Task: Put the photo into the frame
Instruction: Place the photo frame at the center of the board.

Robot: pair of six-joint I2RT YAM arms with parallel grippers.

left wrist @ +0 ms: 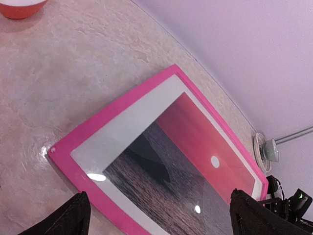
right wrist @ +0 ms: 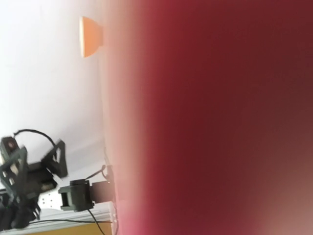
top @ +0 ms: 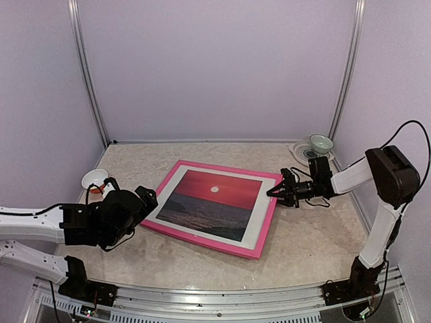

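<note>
The pink frame lies flat in the middle of the table. Inside it is a white mat around the red sunset photo. My left gripper is at the frame's left corner. In the left wrist view it stands open, its black fingers wide apart above the frame and photo. My right gripper is at the frame's right edge. A blurred red-pink surface fills the right wrist view and hides that gripper's fingers.
An orange and white bowl sits at the left edge of the table. A pale green bowl on a plate stands in the back right corner. Walls and metal posts enclose the table.
</note>
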